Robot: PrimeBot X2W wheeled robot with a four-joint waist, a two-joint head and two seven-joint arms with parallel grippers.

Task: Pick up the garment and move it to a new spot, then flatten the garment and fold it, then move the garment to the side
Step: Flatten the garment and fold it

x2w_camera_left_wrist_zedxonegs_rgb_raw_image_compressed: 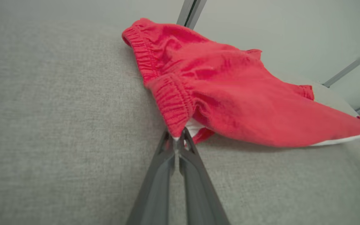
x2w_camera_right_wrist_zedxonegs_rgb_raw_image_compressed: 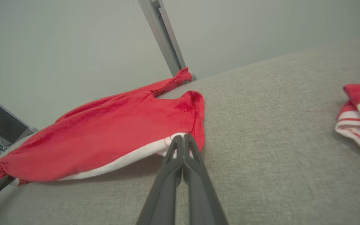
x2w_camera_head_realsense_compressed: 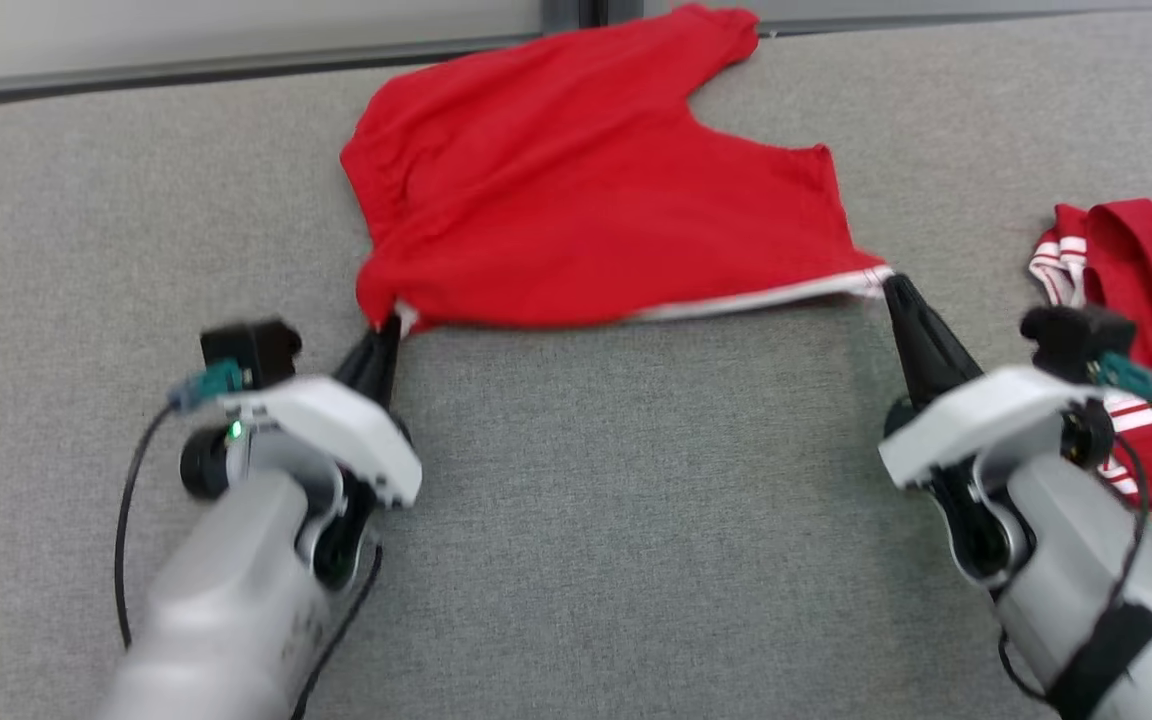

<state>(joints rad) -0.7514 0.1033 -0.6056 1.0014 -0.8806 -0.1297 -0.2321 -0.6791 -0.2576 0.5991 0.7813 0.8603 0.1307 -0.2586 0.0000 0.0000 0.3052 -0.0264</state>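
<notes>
In the head view, your garment [x2w_camera_head_realsense_compressed: 576,200], a pair of red shorts, lies spread toward the far edge of the grey worktop [x2w_camera_head_realsense_compressed: 636,520], with one leg reaching that edge. The left gripper [x2w_camera_head_realsense_compressed: 388,330] has its fingers pressed together on the near left corner, and the right gripper [x2w_camera_head_realsense_compressed: 894,290] pinches the near right corner at the white trim. A second garment [x2w_camera_head_realsense_compressed: 1146,260], red with white stripes, sits crumpled near the right edge, just beside your right arm. In the left wrist view, the fingers [x2w_camera_left_wrist_zedxonegs_rgb_raw_image_compressed: 167,156] pinch only the very tip of the elastic waistband [x2w_camera_left_wrist_zedxonegs_rgb_raw_image_compressed: 172,103]. With so little cloth between them, it could slip out if you pull the two corners apart too hard. In the right wrist view, the fingers [x2w_camera_right_wrist_zedxonegs_rgb_raw_image_compressed: 195,162] close on the trim [x2w_camera_right_wrist_zedxonegs_rgb_raw_image_compressed: 120,161] at the leg hem, also a shallow bite. If you drag unevenly, the far side may bunch up or slide off the far edge. Swinging right could also snag the striped pile. No brand, label or writing can be read anywhere.
</notes>
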